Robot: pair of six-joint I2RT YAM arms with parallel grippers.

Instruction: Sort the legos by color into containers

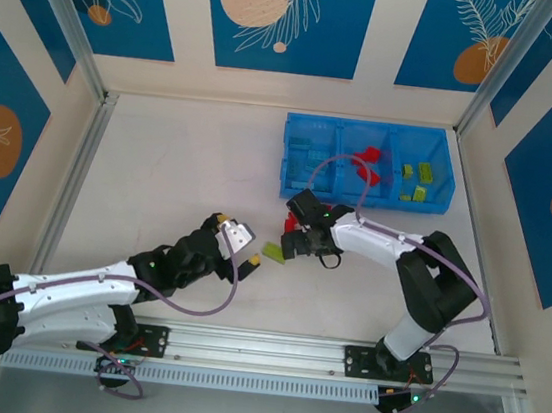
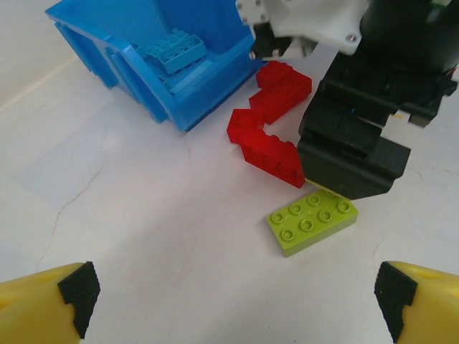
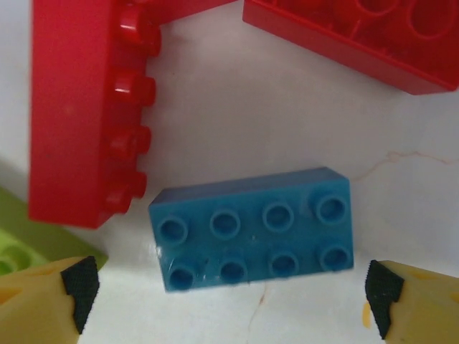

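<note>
Tabletop (image 2: 143, 236): several red bricks (image 2: 272, 156), one lime brick (image 2: 313, 221), one blue brick (image 3: 252, 227).

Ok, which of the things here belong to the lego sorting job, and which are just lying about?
Job: blue brick, red bricks, lime brick, blue tray, left pincer and right pincer, both open.
Not the job: patterned wall panels, metal rail at the arms' bases.
</note>
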